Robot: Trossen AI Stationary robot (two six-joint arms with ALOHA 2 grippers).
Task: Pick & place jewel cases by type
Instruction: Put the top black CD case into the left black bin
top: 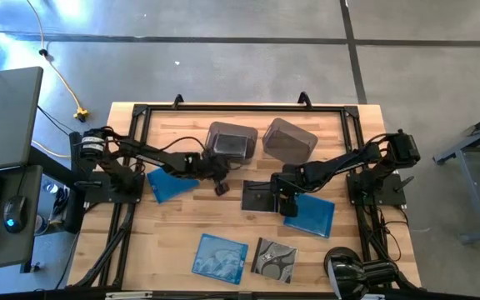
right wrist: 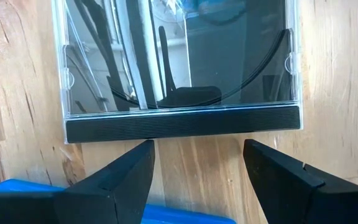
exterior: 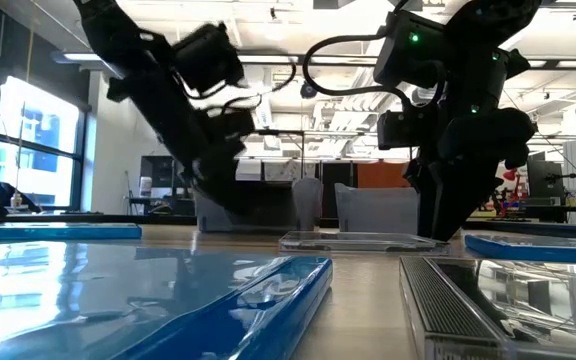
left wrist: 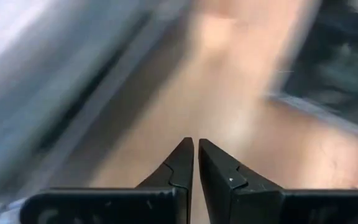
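Note:
My right gripper (right wrist: 197, 144) is open and hangs just short of the ribbed spine edge of a dark jewel case (right wrist: 179, 62) that lies flat mid-table (top: 259, 197); its fingers touch nothing. A blue case (top: 312, 213) lies beside it on the near-right side. My left gripper (left wrist: 196, 142) is shut and empty, above bare wood (top: 221, 188) between a blue case (top: 171, 183) and the dark one. Another dark case (top: 230, 142) lies in the left bin. A cloud-patterned blue case (top: 220, 257) and a silvery-patterned case (top: 275, 260) lie near the table's near edge.
Two translucent grey bins stand side by side at the far middle of the table, the left one (top: 223, 131) and the right one (top: 290, 138). A black frame (top: 240, 107) runs along the far edge and the sides. Bare wood shows between the cases.

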